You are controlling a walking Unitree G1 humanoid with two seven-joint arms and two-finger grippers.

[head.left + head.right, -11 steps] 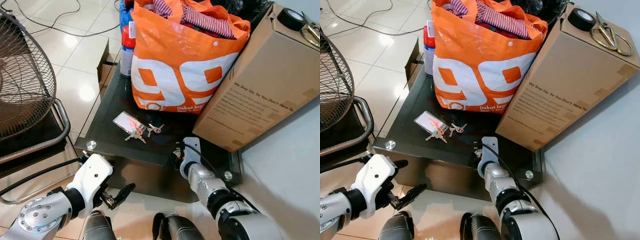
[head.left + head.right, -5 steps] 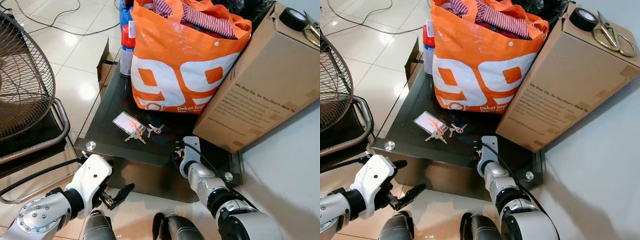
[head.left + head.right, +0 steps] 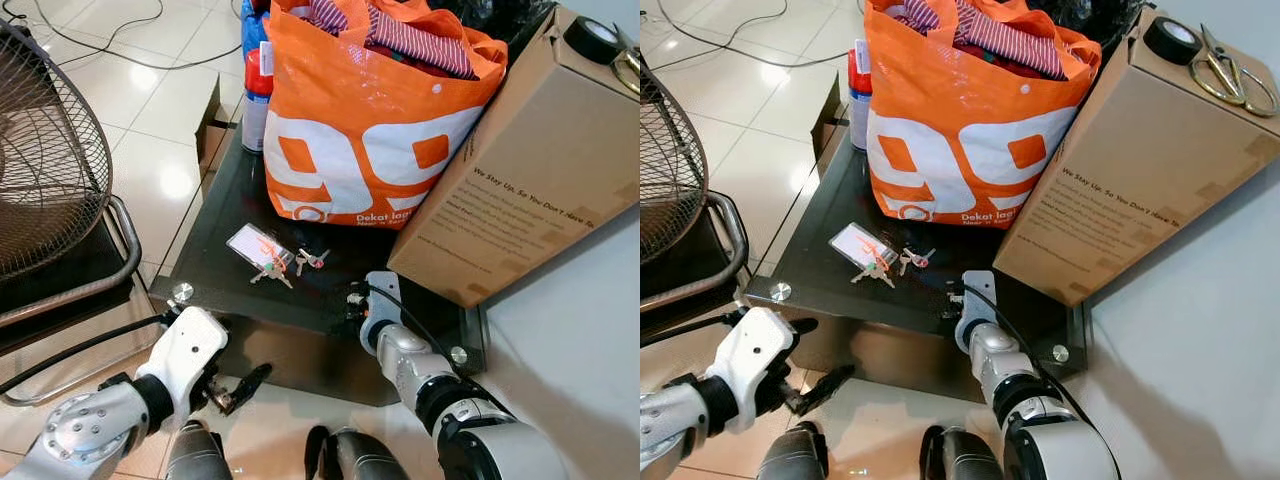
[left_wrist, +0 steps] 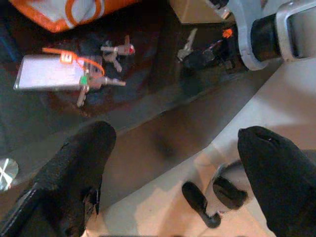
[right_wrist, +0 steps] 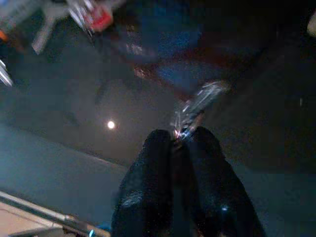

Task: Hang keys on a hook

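Note:
A bunch of keys with a clear card tag lies on the dark glass table, with two small keys beside it. My right gripper is low over the table's front part, right of the bunch, and shut on a single silver key. The left wrist view shows that key sticking out of the right gripper's fingers. My left gripper hangs open below the table's front edge, its two fingers wide apart with nothing between them.
A full orange shopping bag and a tilted cardboard box stand at the back of the table. Tape and scissors lie on the box. A fan and a chair frame are on the left, over tiled floor.

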